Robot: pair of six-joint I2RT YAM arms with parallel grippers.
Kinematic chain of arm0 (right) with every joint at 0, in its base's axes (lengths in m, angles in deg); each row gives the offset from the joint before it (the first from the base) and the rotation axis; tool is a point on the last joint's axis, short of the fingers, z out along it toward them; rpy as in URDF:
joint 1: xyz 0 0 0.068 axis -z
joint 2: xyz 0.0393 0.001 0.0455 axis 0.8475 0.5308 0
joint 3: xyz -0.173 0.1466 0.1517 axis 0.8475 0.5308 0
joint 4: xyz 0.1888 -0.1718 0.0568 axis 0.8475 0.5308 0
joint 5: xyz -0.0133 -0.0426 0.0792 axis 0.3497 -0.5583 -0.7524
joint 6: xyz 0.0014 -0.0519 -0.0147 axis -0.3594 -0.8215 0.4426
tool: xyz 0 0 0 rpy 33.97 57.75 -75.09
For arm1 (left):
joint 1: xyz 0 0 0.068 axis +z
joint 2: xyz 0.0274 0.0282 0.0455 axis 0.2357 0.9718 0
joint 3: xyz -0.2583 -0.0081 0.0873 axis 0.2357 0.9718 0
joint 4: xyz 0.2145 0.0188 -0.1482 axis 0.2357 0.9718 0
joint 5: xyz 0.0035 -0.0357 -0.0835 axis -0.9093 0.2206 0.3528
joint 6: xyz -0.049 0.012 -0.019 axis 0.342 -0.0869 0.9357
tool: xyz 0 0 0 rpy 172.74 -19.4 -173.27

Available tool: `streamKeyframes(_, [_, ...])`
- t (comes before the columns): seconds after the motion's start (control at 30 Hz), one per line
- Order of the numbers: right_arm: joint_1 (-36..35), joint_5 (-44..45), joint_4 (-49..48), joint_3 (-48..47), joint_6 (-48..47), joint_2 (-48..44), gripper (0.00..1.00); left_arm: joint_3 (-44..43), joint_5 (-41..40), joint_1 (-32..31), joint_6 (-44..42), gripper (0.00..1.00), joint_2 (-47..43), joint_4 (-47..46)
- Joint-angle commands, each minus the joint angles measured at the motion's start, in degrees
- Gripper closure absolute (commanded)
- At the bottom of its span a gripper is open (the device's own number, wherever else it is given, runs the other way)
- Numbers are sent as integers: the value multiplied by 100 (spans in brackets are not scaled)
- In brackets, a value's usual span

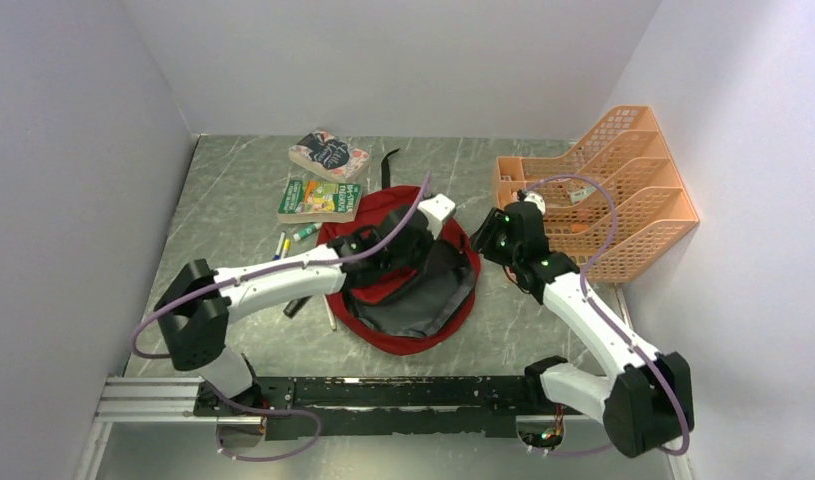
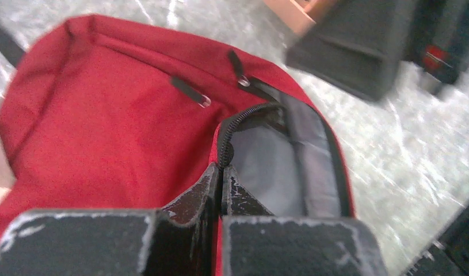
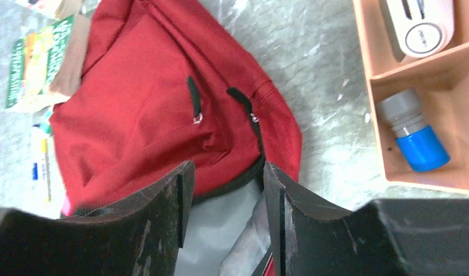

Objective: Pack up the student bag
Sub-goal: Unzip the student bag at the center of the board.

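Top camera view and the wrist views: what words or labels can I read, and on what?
Green book: cover lettering too small to read.
Dark-covered book: pale script, too small to read.
White round item in the orange organizer: print on its cap, blurred.
On the student bag: no writing shows.

One student bag [image 3: 140, 98] is lying on the tabletop [image 1: 233, 200]. Two books are resting near it, one dark [image 1: 328, 155] and one green [image 1: 320, 200]. One orange file organizer [image 1: 633, 200] is holding one blue-and-grey tube [image 3: 416, 135] and one white item [image 3: 422, 29]. A few pens [image 1: 305, 232] are lying about, too small to count. Two grippers are showing: left [image 2: 220, 178] and right [image 3: 226, 172].
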Motion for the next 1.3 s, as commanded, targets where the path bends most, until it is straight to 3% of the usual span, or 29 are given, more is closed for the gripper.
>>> streamKeyframes(0.0, [30,-479,-49,289,240,-485,48,-679,519,453,-744,95,581,519])
streamKeyframes(0.37, [30,-1405,-50,611,-217,-918,43,-2108,66,1103,-2185,95,1855,804])
streamKeyframes(0.53, [30,-1614,-120,743,-329,-951,41,-2241,27,1385,-2455,95,1956,657])
streamKeyframes(0.97, [30,-1953,-201,663,-403,-459,39,-2329,1067,2305,-2777,93,2327,882])
streamKeyframes(1.13, [15,-2661,-748,685,-418,-145,39,-2344,1002,2362,-2638,64,2386,1009])
streamKeyframes(1.27, [-213,-2827,-1188,621,-248,225,50,-2457,476,2362,-2448,44,2453,1247])
